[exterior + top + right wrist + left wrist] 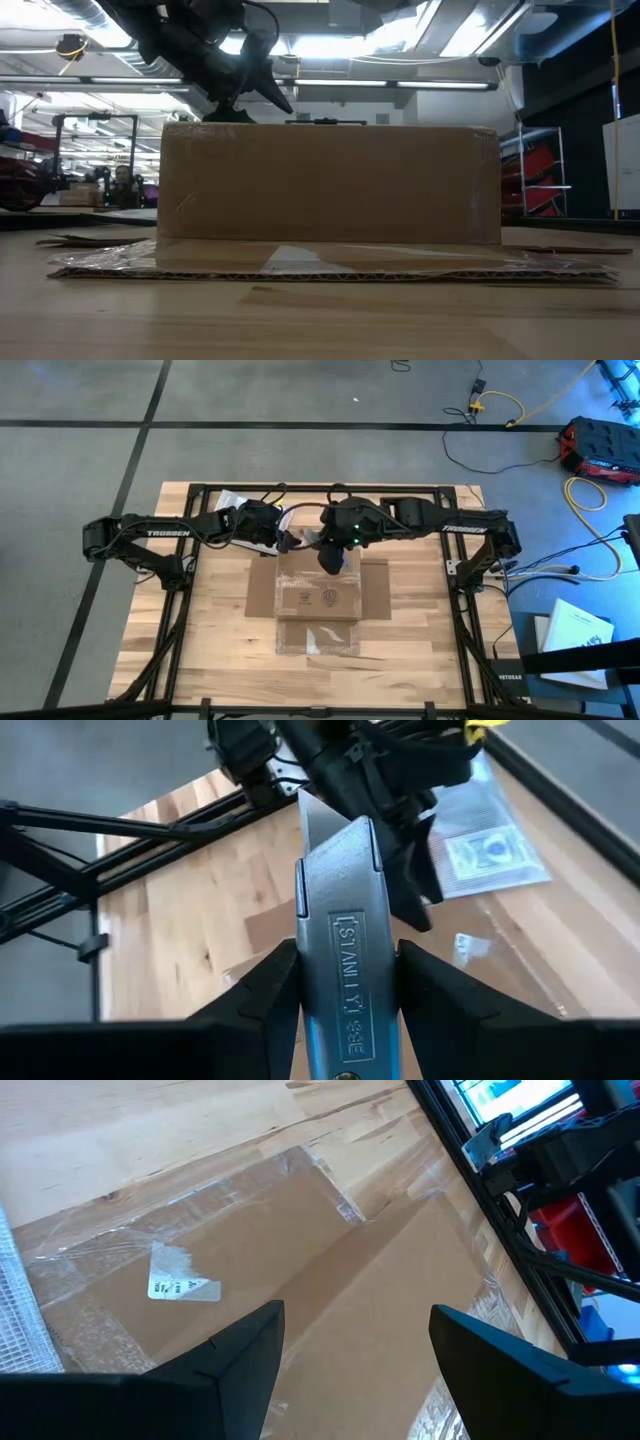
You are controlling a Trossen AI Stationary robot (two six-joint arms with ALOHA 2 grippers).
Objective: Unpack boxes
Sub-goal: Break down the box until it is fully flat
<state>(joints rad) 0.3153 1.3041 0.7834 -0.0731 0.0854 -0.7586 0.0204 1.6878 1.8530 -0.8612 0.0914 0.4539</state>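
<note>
Box (318,600) sits mid-bench (200,650), side flaps folded out flat, clear tape on the flap nearest the front edge of the bench. Long axis of the box body runs side-to-side as seen from above; with the flaps out the footprint is wider across.

Right gripper (340,990): jaws closed on a grey utility knife (338,950), blade end pointing forward past the fingers. From above, this gripper is over the box's far edge, roughly on its centreline, so the box lies below and mostly toward the front of the bench from the blade. Left arm is the closer one to the box top.

Left gripper (355,1350): jaws apart, nothing between them. It hangs just off the box's far-left corner, looking down across a taped flap and a small white label (180,1287).

My read: the next move depends on blade vs. tape seam. If the seam follows the box's long axis, the cut is a pull sideways, with the left arm free to steady the box.

Can't make out:
- blade tip contact with the cardboard; the low view shows the box wall only, and the gripper above its top edge is partly cut off
- whether the top is still sealed
- anything inside the box
- a clear plastic bag (490,845) lies beyond the box's far edge, contents unreadable
</note>
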